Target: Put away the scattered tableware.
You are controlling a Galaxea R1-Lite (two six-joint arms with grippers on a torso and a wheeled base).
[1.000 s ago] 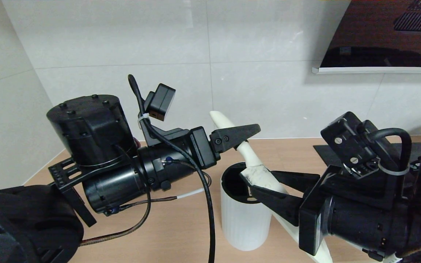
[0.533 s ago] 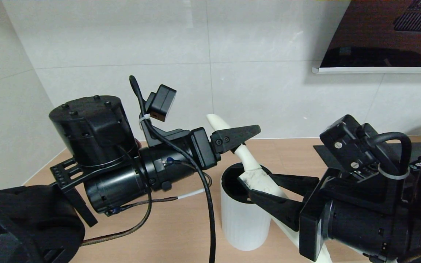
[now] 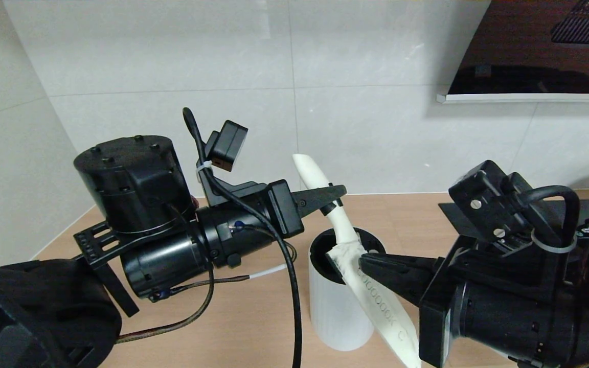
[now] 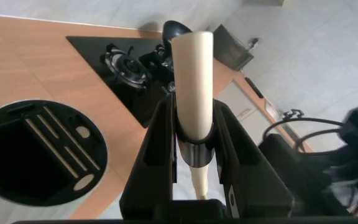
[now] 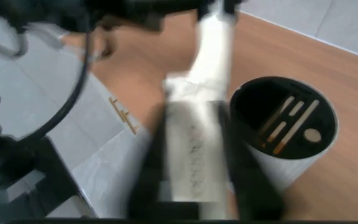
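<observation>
Knife [image 3: 343, 227] near holder [image 3: 333, 312], stove burner [image 4: 124, 62] beyond.

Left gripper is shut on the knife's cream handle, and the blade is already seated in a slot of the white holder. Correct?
Not quite. The left gripper is shut on the handle of the knife, but the blade is not in a slot. The right wrist view shows the white holder with its slots unfilled and the blade in the air beside it.
</observation>
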